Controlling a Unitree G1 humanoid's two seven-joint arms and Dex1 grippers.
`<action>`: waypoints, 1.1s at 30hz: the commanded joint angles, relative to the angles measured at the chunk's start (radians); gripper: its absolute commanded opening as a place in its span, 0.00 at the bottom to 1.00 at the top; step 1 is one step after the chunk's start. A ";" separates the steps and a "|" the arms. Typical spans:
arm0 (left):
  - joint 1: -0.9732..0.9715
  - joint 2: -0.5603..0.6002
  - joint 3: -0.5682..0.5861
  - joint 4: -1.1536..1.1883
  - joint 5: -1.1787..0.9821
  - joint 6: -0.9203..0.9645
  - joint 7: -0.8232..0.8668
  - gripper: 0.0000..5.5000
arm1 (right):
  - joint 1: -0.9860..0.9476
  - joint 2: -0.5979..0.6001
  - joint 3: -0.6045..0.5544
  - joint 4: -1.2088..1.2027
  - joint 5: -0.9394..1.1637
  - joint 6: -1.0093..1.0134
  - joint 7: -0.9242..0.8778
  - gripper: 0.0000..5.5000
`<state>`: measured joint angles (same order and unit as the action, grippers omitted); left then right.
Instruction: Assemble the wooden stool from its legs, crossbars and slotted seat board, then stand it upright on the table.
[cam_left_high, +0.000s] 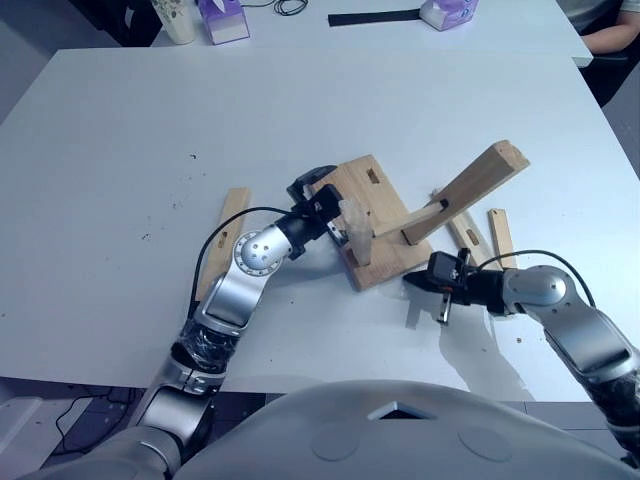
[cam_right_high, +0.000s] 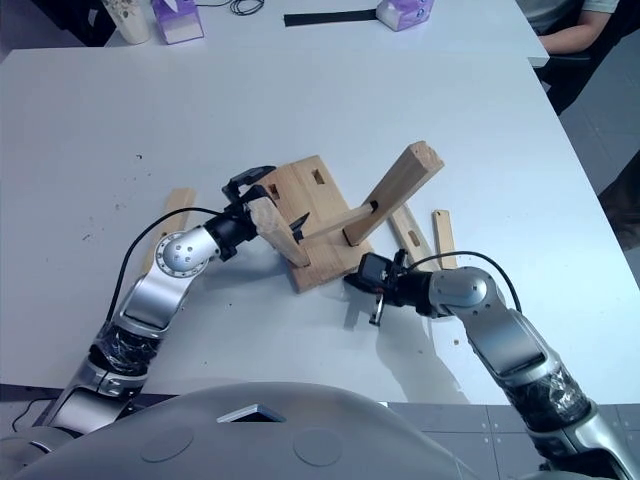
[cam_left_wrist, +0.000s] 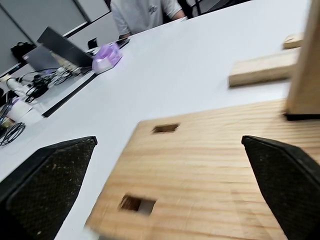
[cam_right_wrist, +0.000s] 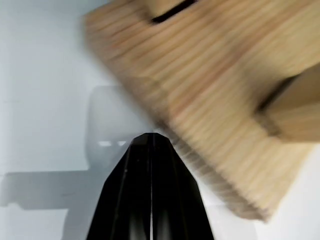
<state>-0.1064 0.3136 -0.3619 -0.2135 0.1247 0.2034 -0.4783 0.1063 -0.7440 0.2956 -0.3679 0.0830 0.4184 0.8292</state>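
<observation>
Right hand (cam_left_high: 415, 283), fingers pressed together, sits just beside the near edge of the seat board (cam_left_high: 380, 200), which lies on the counter (cam_left_high: 150, 150). Left hand (cam_left_high: 322, 200) is spread astride its left edge. The tilted leg (cam_left_high: 470, 190) looks firmly slotted, so a shove on the board shouldn't topple it out.

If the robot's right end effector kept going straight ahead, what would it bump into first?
Most likely the slotted seat board. The right end effector is shut and points at the board's near edge, with a strip of bare table between them. It is just above the table.
</observation>
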 joint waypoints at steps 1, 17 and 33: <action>-0.007 -0.003 -0.030 -0.027 0.008 0.021 -0.025 0.98 | -0.070 0.055 -0.020 0.092 -0.033 0.006 -0.067 0.00; -0.078 0.069 0.089 -0.010 -0.078 0.098 -0.115 0.98 | -0.114 0.163 -0.036 0.232 -0.081 -0.046 -0.163 0.00; -0.559 0.126 0.167 0.929 0.052 -0.421 -0.038 0.92 | 0.127 -0.052 -0.059 -0.249 0.116 0.123 0.096 0.18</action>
<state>-0.6053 0.4588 -0.1474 0.5479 0.1083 -0.0950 -0.5515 0.2178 -0.7650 0.2028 -0.5455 0.1563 0.5140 0.8742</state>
